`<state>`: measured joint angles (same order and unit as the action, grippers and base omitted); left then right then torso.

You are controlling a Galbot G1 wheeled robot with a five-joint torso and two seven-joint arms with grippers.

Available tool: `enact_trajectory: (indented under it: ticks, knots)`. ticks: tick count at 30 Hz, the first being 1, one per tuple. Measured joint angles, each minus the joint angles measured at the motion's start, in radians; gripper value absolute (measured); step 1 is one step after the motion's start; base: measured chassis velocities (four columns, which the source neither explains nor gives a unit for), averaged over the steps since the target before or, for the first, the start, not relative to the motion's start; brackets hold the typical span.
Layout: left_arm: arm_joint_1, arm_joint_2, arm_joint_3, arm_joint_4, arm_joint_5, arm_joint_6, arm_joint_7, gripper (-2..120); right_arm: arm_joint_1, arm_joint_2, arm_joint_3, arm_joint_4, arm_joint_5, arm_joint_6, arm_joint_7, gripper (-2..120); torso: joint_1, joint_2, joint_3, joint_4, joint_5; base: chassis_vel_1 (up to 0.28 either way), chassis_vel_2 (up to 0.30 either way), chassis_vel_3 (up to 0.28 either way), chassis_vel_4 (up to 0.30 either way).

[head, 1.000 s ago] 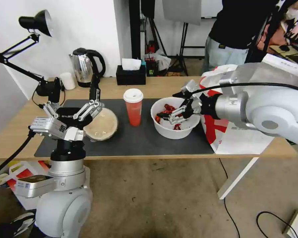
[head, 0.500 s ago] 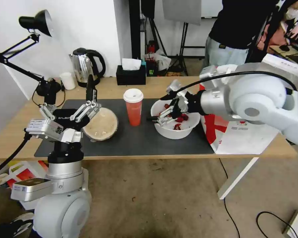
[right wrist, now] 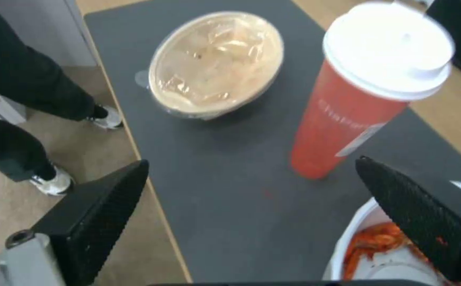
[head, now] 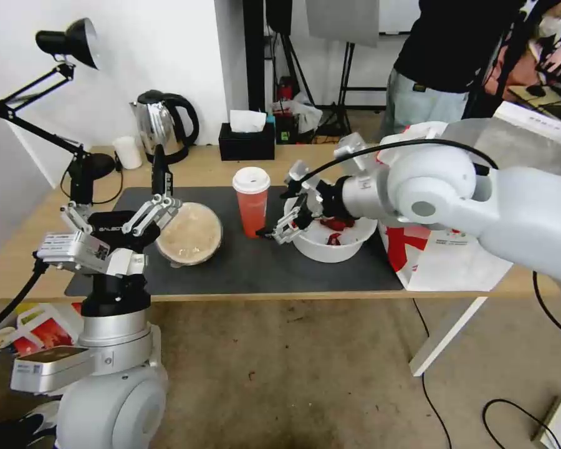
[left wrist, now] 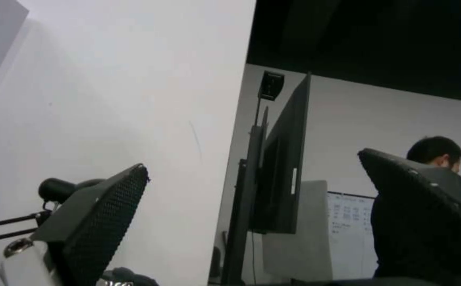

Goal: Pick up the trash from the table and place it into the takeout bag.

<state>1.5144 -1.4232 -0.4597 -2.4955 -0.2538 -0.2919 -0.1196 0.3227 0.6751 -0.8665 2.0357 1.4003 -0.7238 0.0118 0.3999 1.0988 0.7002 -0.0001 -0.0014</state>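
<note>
While spread, right pincer (head: 279,215) nears red cup (head: 251,201), left pincer (head: 115,202) raised

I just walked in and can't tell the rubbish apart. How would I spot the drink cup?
Find the long wooden table and its dark grey mat. Near the mat's middle, between a round beige lidded bowl and a white bowl of red shells, stands the cup: the one tall item, red with a white lid.

Beige lidded bowl (head: 190,233), red cup (head: 251,201), crayfish bowl (head: 330,234) — on grey mat, takeout bag (head: 430,249) — table's right end
</note>
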Motion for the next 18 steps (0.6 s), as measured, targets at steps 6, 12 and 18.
enact_trajectory:
  ticks: [6,12,18]
  knots:
    - [0.004,-0.003,-0.001,-0.002,0.002,-0.001,0.000,100,-0.021,-0.008,-0.014,0.015,0.002,0.000,0.034,100,0.000,0.000,0.000,0.0000,0.0000,0.000,0.000,0.000,0.000]
    - [0.003,-0.003,0.002,-0.001,0.004,-0.002,0.001,100,-0.031,-0.031,-0.013,0.039,0.007,0.000,0.052,100,0.000,0.000,0.000,0.0000,0.0000,0.000,0.000,0.000,0.000]
    - [0.001,-0.003,0.007,0.001,0.004,-0.002,0.001,100,-0.034,-0.050,-0.010,0.049,0.010,0.001,0.064,100,0.000,0.000,0.000,0.0000,0.0000,0.000,0.000,0.000,0.000]
